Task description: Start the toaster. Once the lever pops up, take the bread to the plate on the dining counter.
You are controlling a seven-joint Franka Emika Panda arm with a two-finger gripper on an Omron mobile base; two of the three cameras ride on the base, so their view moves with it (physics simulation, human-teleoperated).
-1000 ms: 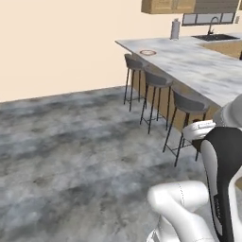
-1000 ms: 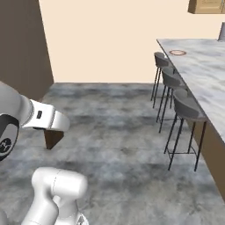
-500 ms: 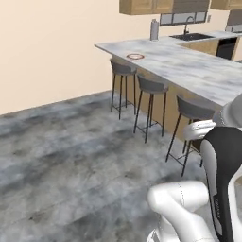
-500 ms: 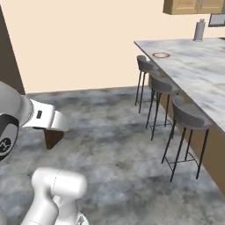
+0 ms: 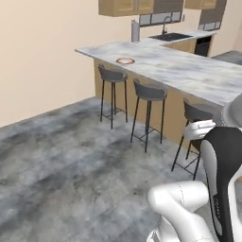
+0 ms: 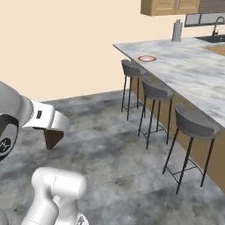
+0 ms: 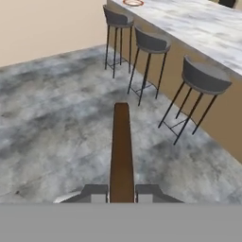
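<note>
Two-finger dark gripper (image 7: 121, 194) is clamped on the thin dark brown bread slice (image 7: 121, 151), seen edge-on in hand view as a narrow brown strip running straight out from between the finger tips (image 7: 97, 193), pads pressed to both faces. Right base view gives the slice's flat side instead: a brown wedge (image 6: 53, 137) hanging below the white hand (image 6: 44, 118), over the grey mottled stone floor (image 6: 110, 154). Left base view shows the white and black arm links (image 5: 220, 179) at lower right, slice itself not made out there. Ahead of the gripper and off to its right runs the long white-grey veined marble dining counter (image 5: 189, 71) on a tan wooden base, well apart from the slice. Three grey bar stools with thin black legs (image 7: 202, 80) stand along its near side, between gripper and counter top. Small round white plate with red-orange rim (image 6: 146, 58) sits near the counter's far end, beyond the furthest stool; hand view catches only its edge at the top (image 7: 133, 3), left base view shows it whole (image 5: 125, 61). Base views also show a grey upright cylinder (image 6: 177, 30) past the plate, a sink with tap (image 5: 170, 36) and wooden wall cabinets (image 5: 125, 6). Plain cream wall (image 5: 42, 61) lies left of the counter.
</note>
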